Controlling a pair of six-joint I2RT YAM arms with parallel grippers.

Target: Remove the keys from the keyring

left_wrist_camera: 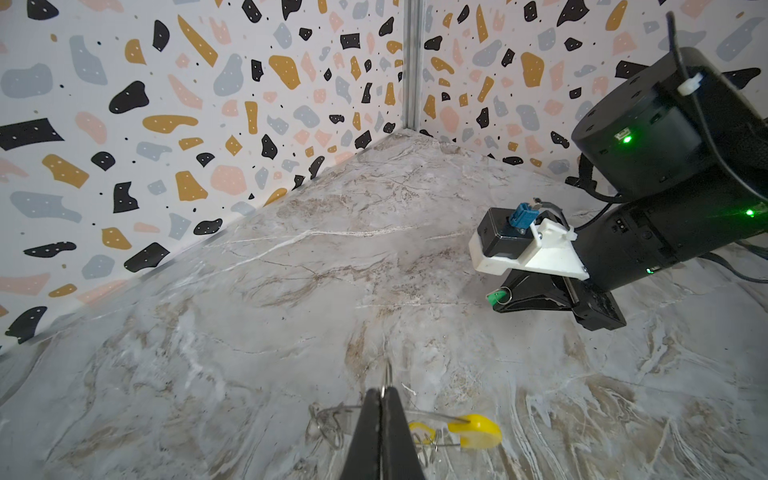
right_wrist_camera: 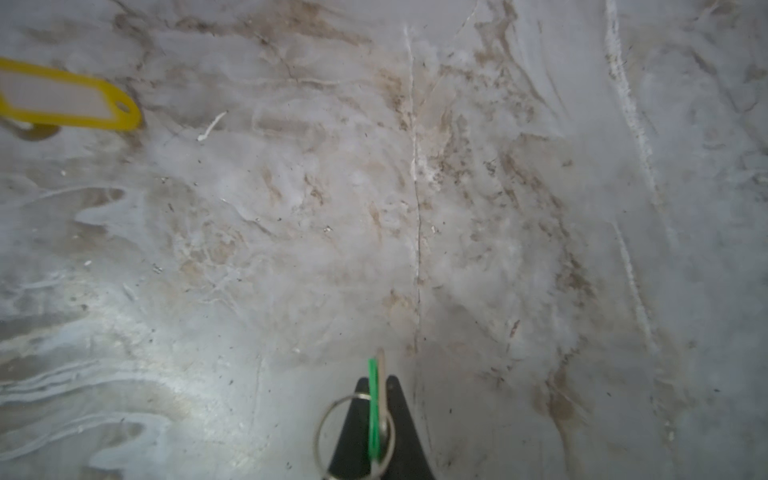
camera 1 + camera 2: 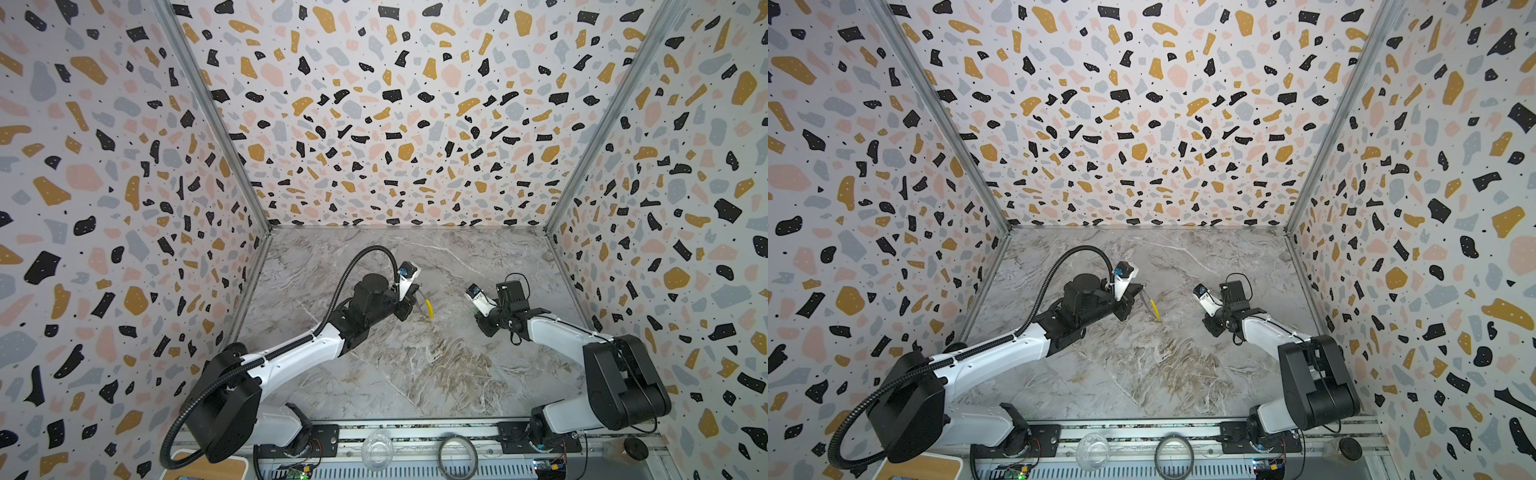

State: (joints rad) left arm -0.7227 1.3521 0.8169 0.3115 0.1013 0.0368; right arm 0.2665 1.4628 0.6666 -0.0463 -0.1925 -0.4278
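Pinching keyring point(image 1: 336, 408), left tool point(image 1: 383, 392); right tool point(image 2: 376, 384) clamps green-tagged key point(image 2: 374, 415); yellow tag point(image 2: 62, 97) between them; dark ring point(image 3: 439, 455) on rail point(image 3: 415, 436).

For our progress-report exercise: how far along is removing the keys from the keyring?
Done: the green-tagged key is off, clamped in the right gripper, clear of the keyring. In hand: the left gripper is shut on the keyring's wire. Left: the yellow tag lies at the keyring; its key probably has yet to come off; the link is unclear.

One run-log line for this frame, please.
left gripper: shut on keyring | right gripper: shut on green-tagged key, apart from keyring | yellow-tagged key: beside left fingers, looks attached
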